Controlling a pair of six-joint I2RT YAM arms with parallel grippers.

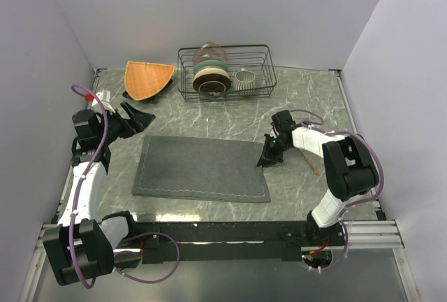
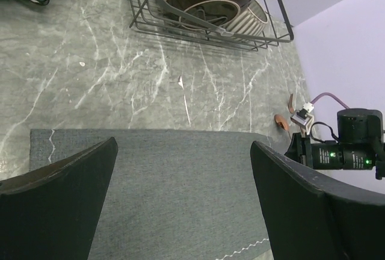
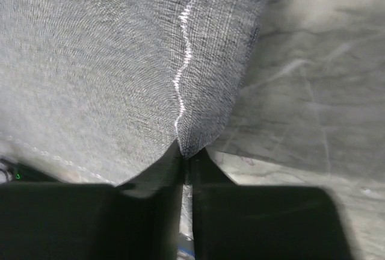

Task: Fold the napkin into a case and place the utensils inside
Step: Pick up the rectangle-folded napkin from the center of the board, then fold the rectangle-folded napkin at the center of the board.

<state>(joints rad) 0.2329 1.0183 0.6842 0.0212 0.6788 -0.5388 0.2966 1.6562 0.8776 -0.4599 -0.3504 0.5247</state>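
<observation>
One matte grey woven napkin point(image 1: 202, 168) lies flat on the marbled table point(image 1: 307, 99). Its stitched right edge is pinched between the right fingers point(image 3: 252, 218), a contact only the right wrist view resolves. The left fingers point(image 2: 54, 194) stand spread wide near its far left corner. Copper utensils point(image 1: 313, 162) lie further right.

Dark grey napkin point(image 1: 202, 168), edged in pale wavy stitching, at the black right gripper point(image 3: 186, 156); copper-coloured utensils point(image 2: 281, 121) close beside it; white-veined grey-green marble-patterned table point(image 1: 307, 99); orange woven mat point(image 1: 148, 78) far across from it.
</observation>
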